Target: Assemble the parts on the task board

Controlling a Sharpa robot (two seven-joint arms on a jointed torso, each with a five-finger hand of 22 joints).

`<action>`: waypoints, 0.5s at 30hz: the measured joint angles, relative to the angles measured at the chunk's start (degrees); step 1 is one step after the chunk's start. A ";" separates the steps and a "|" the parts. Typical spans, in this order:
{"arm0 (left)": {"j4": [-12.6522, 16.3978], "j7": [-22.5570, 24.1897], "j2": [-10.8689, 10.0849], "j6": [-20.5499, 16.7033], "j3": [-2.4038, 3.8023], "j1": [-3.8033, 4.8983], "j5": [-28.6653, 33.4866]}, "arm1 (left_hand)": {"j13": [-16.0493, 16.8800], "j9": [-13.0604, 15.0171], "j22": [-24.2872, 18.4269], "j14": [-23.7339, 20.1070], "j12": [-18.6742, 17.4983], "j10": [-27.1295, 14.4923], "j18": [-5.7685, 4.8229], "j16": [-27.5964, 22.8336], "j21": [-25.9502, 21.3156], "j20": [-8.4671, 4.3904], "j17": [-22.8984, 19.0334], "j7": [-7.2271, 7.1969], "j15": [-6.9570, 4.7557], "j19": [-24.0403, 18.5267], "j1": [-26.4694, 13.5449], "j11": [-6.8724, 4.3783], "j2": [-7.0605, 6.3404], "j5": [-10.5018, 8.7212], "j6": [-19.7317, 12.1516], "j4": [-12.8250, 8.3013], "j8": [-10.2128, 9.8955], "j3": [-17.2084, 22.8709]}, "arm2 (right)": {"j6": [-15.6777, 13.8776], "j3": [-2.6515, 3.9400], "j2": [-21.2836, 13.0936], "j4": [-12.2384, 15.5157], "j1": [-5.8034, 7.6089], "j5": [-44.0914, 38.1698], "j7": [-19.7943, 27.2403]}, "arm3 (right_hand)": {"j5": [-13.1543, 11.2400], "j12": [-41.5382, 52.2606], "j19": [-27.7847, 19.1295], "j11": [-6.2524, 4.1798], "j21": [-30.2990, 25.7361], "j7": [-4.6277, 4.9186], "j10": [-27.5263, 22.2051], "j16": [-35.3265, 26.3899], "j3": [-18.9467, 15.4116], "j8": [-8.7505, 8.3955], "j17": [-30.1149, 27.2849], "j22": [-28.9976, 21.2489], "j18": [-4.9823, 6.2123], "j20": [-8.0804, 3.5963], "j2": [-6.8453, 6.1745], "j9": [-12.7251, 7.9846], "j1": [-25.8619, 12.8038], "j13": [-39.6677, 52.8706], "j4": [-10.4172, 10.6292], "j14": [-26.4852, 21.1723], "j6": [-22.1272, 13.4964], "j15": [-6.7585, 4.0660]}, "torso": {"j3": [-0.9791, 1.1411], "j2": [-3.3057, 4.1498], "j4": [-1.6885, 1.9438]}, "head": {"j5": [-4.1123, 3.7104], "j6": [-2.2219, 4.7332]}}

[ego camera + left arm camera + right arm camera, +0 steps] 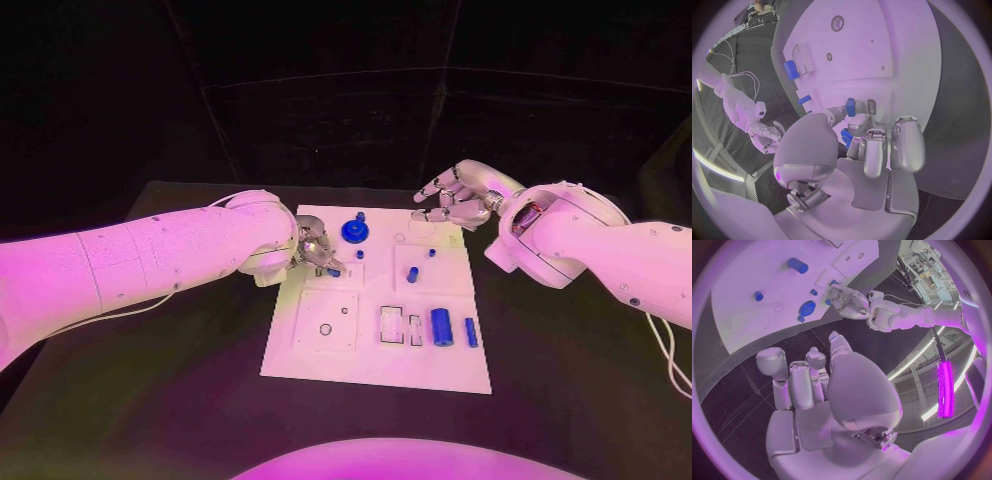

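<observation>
Though half hidden by its fingers, small blue part (333, 271) in left robot hand (315, 252); right robot hand (459, 197) empty, loosely spread.

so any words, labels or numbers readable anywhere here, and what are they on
None can be read.
The task board shows only outlines, holes and blue parts, no print.
The left hand and right hand carry no legible marking.
A dark mark on the robot's body in the right wrist view is too small and cut off to read.

A black table (173, 400) stands before dark panelled walls (332, 110).
</observation>
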 measured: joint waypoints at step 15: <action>-0.49 0.00 0.39 0.24 -0.01 0.02 -0.41 | 0.76 -0.27 0.22 0.04 0.50 0.84 0.00 0.00 0.00 -0.20 0.00 -1.14 -0.37 0.20 -5.46 -0.41 -0.80 -0.01 1.80 -5.82 0.00 1.63 | 0.20 0.00 0.17 -0.14 0.00 0.04 0.10 | 0.25 0.00 0.00 0.00 0.00 0.00 0.00 0.00 0.00 0.00 0.00 -0.13 0.00 0.00 0.00 0.00 0.00 -0.16 0.00 0.00 0.00 0.00 | 0.03 0.00 -0.03 | -0.05 -0.17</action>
